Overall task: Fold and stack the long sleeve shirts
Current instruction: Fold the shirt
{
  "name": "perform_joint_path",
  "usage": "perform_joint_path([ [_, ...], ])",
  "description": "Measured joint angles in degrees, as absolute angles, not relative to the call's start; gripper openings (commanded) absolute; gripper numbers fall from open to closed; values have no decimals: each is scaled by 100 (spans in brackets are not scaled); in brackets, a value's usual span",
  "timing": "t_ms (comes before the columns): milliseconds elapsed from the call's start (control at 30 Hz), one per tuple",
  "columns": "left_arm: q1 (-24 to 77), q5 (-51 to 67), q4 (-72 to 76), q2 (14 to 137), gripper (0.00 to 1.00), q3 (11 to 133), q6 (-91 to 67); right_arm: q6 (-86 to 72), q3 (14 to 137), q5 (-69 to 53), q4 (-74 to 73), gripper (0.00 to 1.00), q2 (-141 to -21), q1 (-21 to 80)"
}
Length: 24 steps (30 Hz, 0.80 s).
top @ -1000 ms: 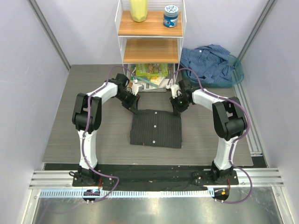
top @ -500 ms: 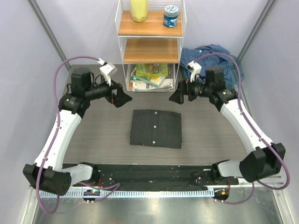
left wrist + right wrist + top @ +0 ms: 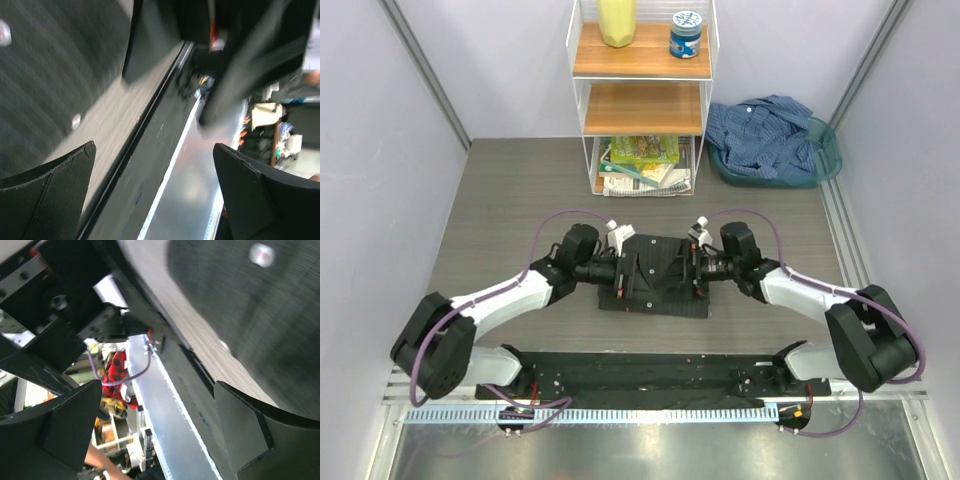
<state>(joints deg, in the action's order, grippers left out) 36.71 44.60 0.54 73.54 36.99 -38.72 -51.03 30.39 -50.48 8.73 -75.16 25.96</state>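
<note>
The dark charcoal shirt [image 3: 655, 298] lies folded into a rectangle at the table's middle. Both arms are folded low, and their grippers face each other above it. My left gripper [image 3: 634, 271] hangs over its left part, open, with nothing between the fingers. My right gripper [image 3: 689, 268] hangs over its right part, also open and holding nothing. The left wrist view shows the dark shirt [image 3: 55, 60] with pale buttons at upper left, wide of the gripper [image 3: 155, 195]. In the right wrist view the dark shirt [image 3: 270, 295] is at upper right, beyond the gripper [image 3: 157, 435]. The blue shirt [image 3: 765, 130] lies crumpled in a basket at the back right.
A white wire shelf rack [image 3: 642, 95] stands at the back centre, with a yellow object [image 3: 617, 20] and a blue jar [image 3: 686, 33] on top and packets on its lowest level. The teal basket [image 3: 827, 160] sits in the back right corner. A metal rail [image 3: 650, 412] runs along the near edge.
Both arms first rose from the shirt's far corners and spread apart. They have now dropped and folded low, grippers over the shirt. Both jaws opened wide during the first half second.
</note>
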Motion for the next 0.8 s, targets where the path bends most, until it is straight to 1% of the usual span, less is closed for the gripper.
perform_joint_path([
  [100, 3673, 4429, 832, 7771, 100, 3708, -4313, -5325, 3168, -5155, 1459, 100, -7841, 2853],
  [200, 3583, 4458, 1041, 8147, 100, 3704, -4427, -5382, 3227, -5227, 1772, 100, -8420, 2899],
  [367, 3103, 4687, 1286, 8956, 100, 3505, -4484, -4930, 3236, -5293, 1518, 100, -9290, 2652],
  [467, 2718, 5063, 1551, 9445, 100, 3417, -4657, -4388, 3328, -5649, 1085, 100, -9581, 2357],
  [567, 2495, 5413, 1673, 9524, 100, 3402, -4683, -3616, 3627, -5946, 272, 100, -9725, 2128],
  [633, 2405, 5483, 1522, 9380, 100, 3380, -4477, -2989, 3874, -6012, -499, 100, -9695, 2032],
  [700, 2351, 5509, 1033, 8969, 100, 3400, -4058, -2558, 4056, -5981, -1149, 100, -9496, 1984],
  [800, 2322, 5548, 178, 8313, 100, 3815, -3404, -2200, 4506, -5948, -1931, 100, -8823, 1894],
])
